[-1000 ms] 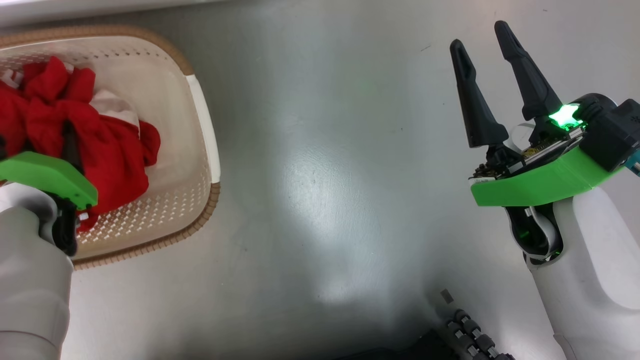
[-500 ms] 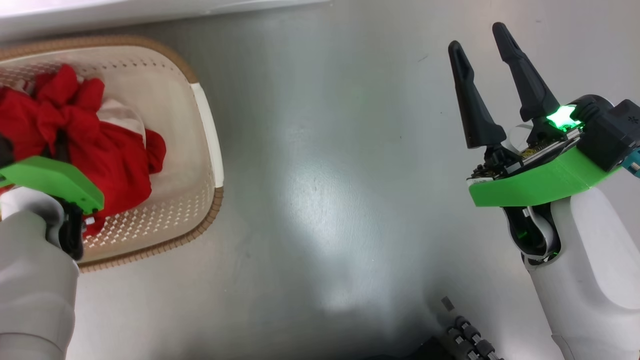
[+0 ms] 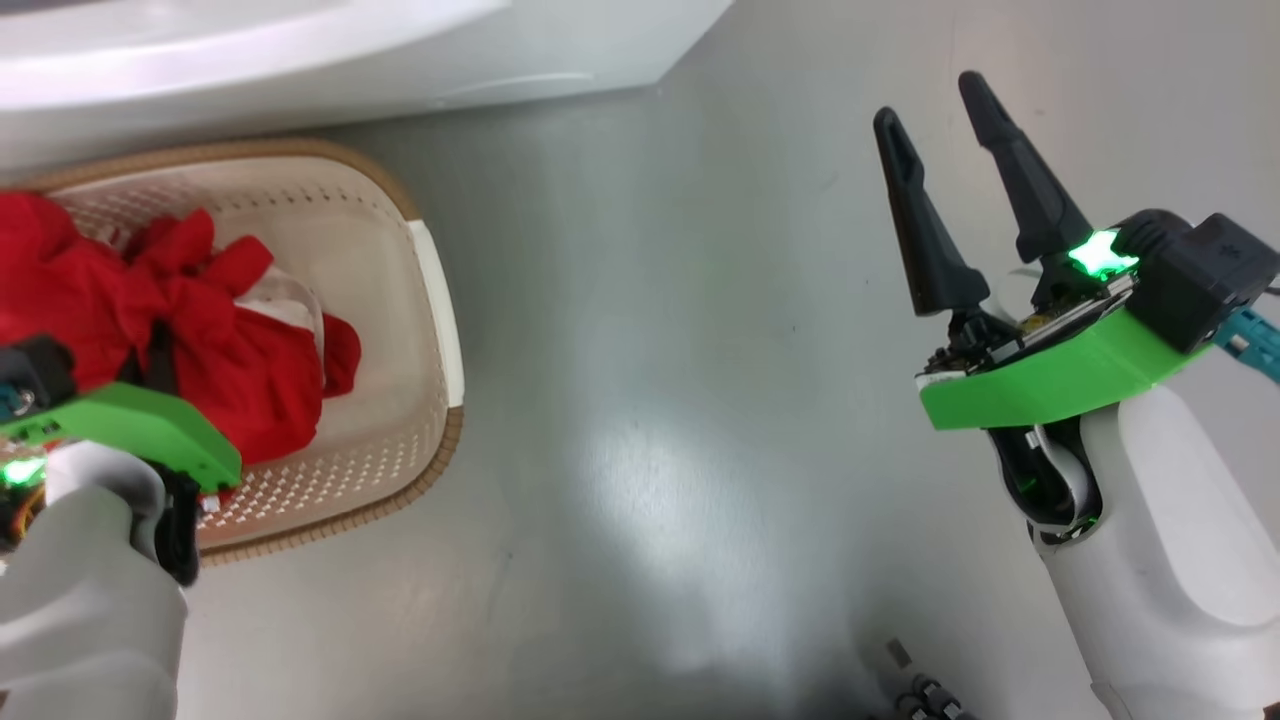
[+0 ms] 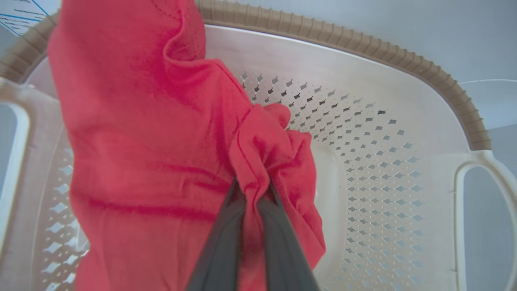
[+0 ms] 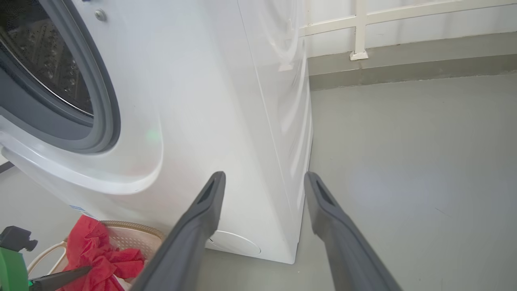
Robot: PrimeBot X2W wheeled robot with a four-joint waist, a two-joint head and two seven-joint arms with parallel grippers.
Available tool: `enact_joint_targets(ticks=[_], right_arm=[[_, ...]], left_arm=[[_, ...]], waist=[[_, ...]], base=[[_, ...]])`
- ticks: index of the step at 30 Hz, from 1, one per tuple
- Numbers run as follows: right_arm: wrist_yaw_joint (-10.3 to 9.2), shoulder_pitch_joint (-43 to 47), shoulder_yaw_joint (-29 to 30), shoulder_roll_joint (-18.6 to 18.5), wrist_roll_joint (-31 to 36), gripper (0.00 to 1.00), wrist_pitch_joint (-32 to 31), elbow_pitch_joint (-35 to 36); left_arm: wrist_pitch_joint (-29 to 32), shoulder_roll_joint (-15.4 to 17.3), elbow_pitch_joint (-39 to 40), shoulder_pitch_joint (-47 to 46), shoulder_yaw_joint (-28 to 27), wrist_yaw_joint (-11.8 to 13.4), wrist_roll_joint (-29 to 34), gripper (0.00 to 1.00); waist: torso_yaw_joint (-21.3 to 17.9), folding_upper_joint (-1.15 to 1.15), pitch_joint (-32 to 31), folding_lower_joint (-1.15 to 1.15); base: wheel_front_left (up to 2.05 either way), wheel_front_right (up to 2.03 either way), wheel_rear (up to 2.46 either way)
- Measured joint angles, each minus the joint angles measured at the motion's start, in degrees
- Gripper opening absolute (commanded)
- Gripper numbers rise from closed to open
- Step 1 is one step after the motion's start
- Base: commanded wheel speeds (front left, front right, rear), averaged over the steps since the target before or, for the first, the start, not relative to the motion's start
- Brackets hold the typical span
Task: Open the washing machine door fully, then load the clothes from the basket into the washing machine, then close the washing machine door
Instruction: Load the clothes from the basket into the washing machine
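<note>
The cream basket [image 3: 440, 300] stands on the floor at the left, just before the white washing machine [image 3: 300, 50]. Red clothes [image 3: 230, 370] are bunched inside it. My left gripper [image 4: 253, 190] is shut on a fold of the plain red garment [image 4: 153, 141], which hangs above the basket's perforated bottom [image 4: 363, 121]. My right gripper [image 3: 930, 105] is open and holds nothing, off to the right over bare floor. In the right wrist view it [image 5: 264, 178] points at the machine's lower front corner [image 5: 202, 101]; the drum opening [image 5: 44, 60] stands uncovered. The washing machine door is out of view.
The grey floor [image 3: 650, 400] stretches between basket and right arm. A round service flap [image 5: 234, 242] sits low on the machine's front. A wall with a white rail [image 5: 359, 28] runs behind the machine on its right side.
My left gripper has shut on the red garment and raised it a little. The head view has tilted, bringing the machine's base into the picture. The right gripper stays open.
</note>
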State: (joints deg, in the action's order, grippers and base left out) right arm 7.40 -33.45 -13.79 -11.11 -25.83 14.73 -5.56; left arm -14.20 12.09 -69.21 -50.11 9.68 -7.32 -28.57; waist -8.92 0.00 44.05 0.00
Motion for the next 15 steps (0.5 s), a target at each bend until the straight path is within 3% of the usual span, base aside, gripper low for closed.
enact_joint_targets(ticks=[15], right_arm=[[0.00, 3.4, -0.3, 0.0, -1.3, 1.00, 0.0, -2.3]], left_arm=[[0.0, 0.5, 11.1, 10.3, -0.4, 0.0, -1.4, 0.00]], waist=[[1.2, 0.00, -8.9, 0.00]], base=[[0.00, 0.00, 0.00]])
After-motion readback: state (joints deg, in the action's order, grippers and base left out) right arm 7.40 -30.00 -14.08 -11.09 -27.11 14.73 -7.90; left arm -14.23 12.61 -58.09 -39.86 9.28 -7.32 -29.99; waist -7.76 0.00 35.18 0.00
